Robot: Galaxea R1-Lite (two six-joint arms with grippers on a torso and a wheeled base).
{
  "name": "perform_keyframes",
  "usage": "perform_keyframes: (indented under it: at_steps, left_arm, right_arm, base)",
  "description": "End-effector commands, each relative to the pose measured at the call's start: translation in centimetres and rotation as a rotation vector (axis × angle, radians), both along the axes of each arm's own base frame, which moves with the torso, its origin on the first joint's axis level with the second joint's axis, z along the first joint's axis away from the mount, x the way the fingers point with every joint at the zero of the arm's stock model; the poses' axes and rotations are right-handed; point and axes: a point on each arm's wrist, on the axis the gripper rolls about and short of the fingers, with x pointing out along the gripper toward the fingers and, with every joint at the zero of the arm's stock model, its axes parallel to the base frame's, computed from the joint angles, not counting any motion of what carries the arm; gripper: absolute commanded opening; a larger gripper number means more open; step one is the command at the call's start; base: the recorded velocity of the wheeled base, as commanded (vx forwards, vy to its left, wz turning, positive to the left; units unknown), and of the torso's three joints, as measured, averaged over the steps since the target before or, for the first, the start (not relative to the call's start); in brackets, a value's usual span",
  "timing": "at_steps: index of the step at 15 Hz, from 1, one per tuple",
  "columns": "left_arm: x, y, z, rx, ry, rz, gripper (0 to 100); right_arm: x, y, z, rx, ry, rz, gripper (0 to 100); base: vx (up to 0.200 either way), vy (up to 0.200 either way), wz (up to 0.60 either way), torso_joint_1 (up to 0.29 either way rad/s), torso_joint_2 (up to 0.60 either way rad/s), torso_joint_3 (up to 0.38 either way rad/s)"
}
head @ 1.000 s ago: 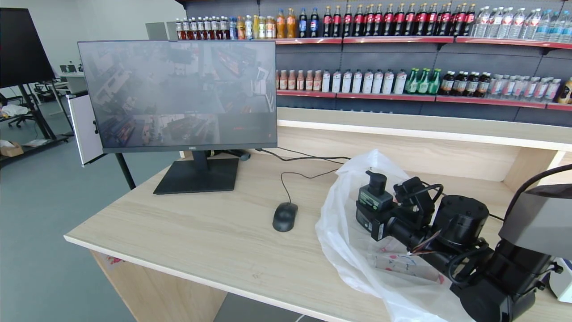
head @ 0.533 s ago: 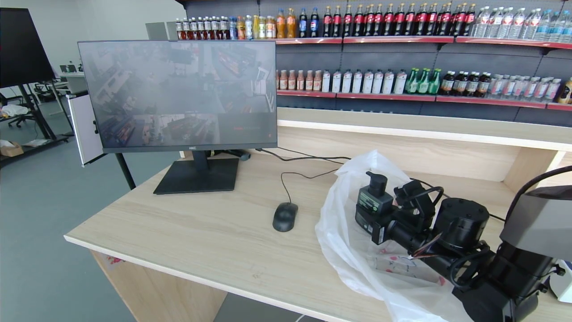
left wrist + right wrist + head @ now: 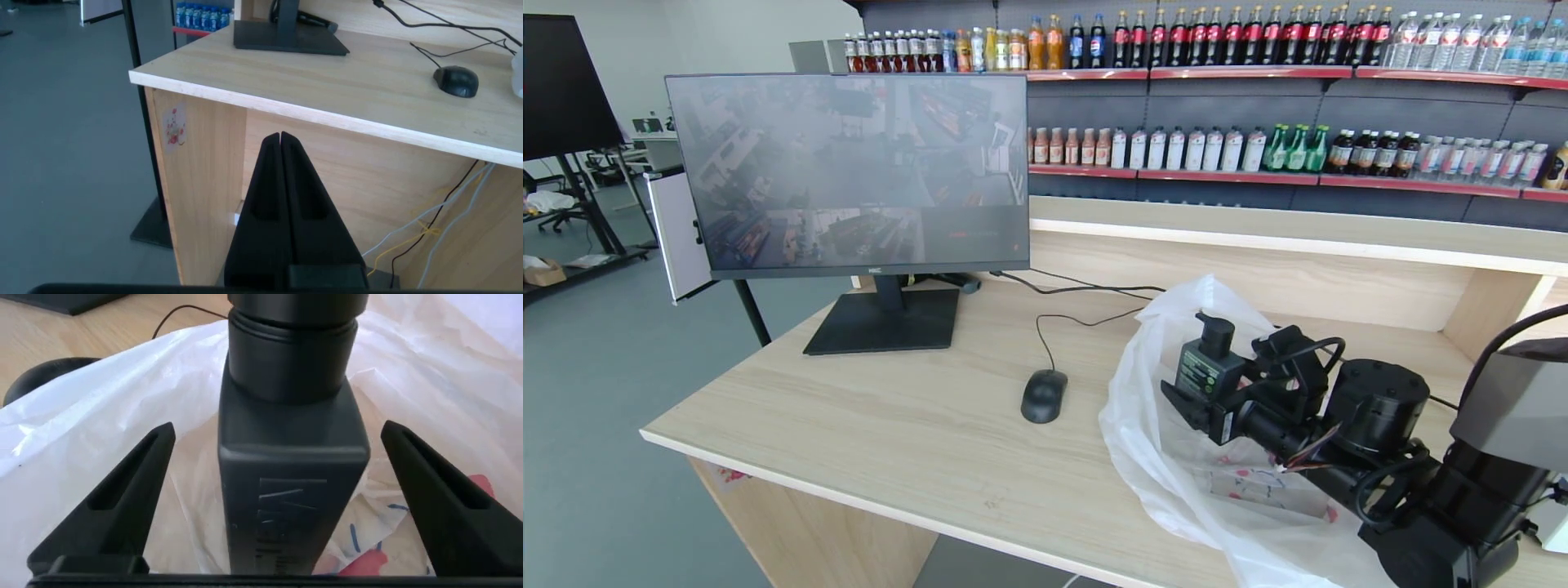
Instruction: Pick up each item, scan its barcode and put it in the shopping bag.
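— Where is the bag?
— The bag [image 3: 1143, 384] lies on the worktop [image 3: 915, 425], right beneath the right pincer [image 3: 278, 433], whose fingers stand wide apart.
— And the left pincer [image 3: 282, 137]?
— It is in front of the desk, at about the worktop's height, fingers pressed together.

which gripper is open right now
The right gripper: its fingers are spread wide apart over the shopping bag. The left gripper has its fingers pressed together, in front of the desk at about the height of its top.
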Motion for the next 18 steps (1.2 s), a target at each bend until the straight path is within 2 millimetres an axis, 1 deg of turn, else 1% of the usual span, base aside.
perform_keyframes:
  at_steps: [1, 6, 8, 9, 10, 13, 17, 18]
  left_arm:
    - [0.0, 0.0, 0.0, 0.0, -0.001, 0.0, 0]
    - [0.0, 0.0, 0.0, 0.0, -0.001, 0.0, 0]
    - [0.0, 0.0, 0.0, 0.0, -0.001, 0.0, 0]
    - [0.0, 0.0, 0.0, 0.0, -0.001, 0.0, 0]
    - [0.0, 0.0, 0.0, 0.0, -0.001, 0.0, 0]
    - [0.0, 0.0, 0.0, 0.0, 0.004, 0.0, 0]
    - [0.0, 0.0, 0.0, -0.002, 0.004, 0.0, 0]
    - [0.0, 0.0, 0.0, -0.002, 0.004, 0.0, 0]
  right_arm:
    - [-0.3, -0.1, 0.8, 0.008, -0.021, 0.0, 100]
    - [-0.2, -1.1, 2.4, 0.023, -0.077, -0.031, 100]
    - [-0.8, -1.5, 3.6, 0.034, -0.11, -0.037, 100]
    - [-0.9, -1.5, 3.8, 0.036, -0.115, -0.037, 100]
    - [-1.5, -1.7, 4.4, 0.04, -0.128, -0.038, 100]
    - [-2.4, -2.7, 4.9, 0.039, -0.132, -0.064, 100]
    - [-3.7, -3.2, 6.3, 0.052, -0.173, -0.066, 100]
    - [-4.0, -3.4, 6.6, 0.055, -0.183, -0.069, 100]
  base:
    - [0.0, 0.0, 0.0, 0.0, 0.0, 0.0]
    - [0.0, 0.0, 0.0, 0.0, 0.0, 0.0]
    - [0.0, 0.0, 0.0, 0.0, 0.0, 0.0]
    - [0.0, 0.0, 0.0, 0.0, 0.0, 0.0]
    - [0.0, 0.0, 0.0, 0.0, 0.0, 0.0]
    - [0.0, 0.0, 0.0, 0.0, 0.0, 0.0]
    - [0.0, 0.0, 0.0, 0.0, 0.0, 0.0]
    - [-0.2, 0.0, 0.0, 0.007, 0.0, 0.002]
